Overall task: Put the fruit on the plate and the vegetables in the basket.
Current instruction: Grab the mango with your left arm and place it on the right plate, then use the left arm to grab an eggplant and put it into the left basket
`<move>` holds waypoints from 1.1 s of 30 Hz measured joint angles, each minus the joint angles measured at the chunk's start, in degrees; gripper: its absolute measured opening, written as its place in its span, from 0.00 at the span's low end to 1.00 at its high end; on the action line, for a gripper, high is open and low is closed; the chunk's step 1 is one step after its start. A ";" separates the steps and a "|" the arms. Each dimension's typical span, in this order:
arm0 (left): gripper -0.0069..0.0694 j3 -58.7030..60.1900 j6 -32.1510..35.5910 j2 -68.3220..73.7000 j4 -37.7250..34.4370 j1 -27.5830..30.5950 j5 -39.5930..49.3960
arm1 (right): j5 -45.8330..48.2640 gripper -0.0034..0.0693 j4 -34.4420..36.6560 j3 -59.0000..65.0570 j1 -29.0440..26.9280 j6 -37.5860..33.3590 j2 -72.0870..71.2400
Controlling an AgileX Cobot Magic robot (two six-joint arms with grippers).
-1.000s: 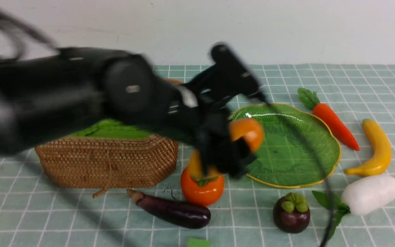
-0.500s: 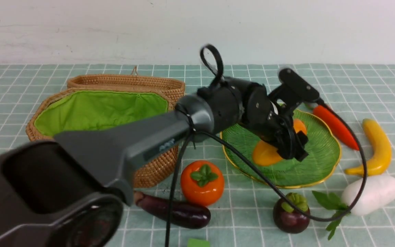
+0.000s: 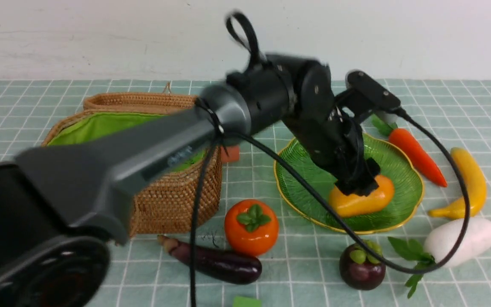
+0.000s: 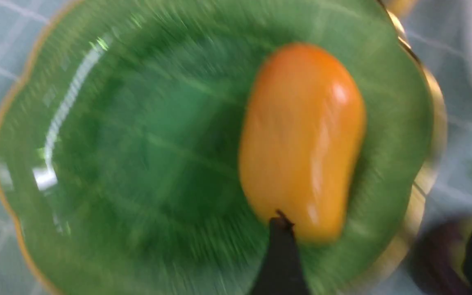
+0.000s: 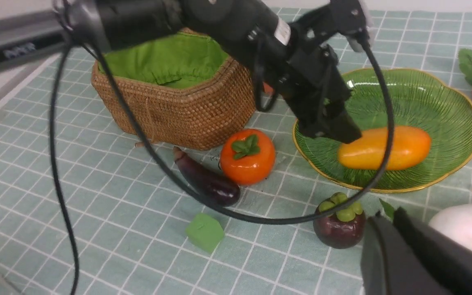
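Note:
The yellow-orange mango (image 3: 365,200) lies on the green plate (image 3: 403,177), toward its near side. Just above the mango, my left gripper (image 3: 356,185) stands open; in the left wrist view the mango (image 4: 301,139) is beyond the fingertips and not between them. On the cloth rest the persimmon (image 3: 251,226), mangosteen (image 3: 362,266), banana (image 3: 469,183), carrot (image 3: 416,155), white radish (image 3: 460,241) and eggplant (image 3: 215,260). The wicker basket (image 3: 173,200) stands at the left with only its green lining showing. My right gripper (image 5: 387,215) is shut, high above the table.
The left arm's black cable (image 3: 313,200) loops over the plate's near rim and past the mangosteen. A small green block (image 5: 204,231) lies near the front edge. A reddish block (image 3: 230,153) sits behind the basket. A white wall bounds the far side.
The left arm carried the mango from beside the persimmon across onto the plate. The mango now lies there on its own, with the jaws apart above it.

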 joint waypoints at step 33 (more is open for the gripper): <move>0.77 48.08 8.63 -22.18 25.17 -3.29 -4.41 | 11.49 0.11 25.68 0.00 0.00 -32.41 0.00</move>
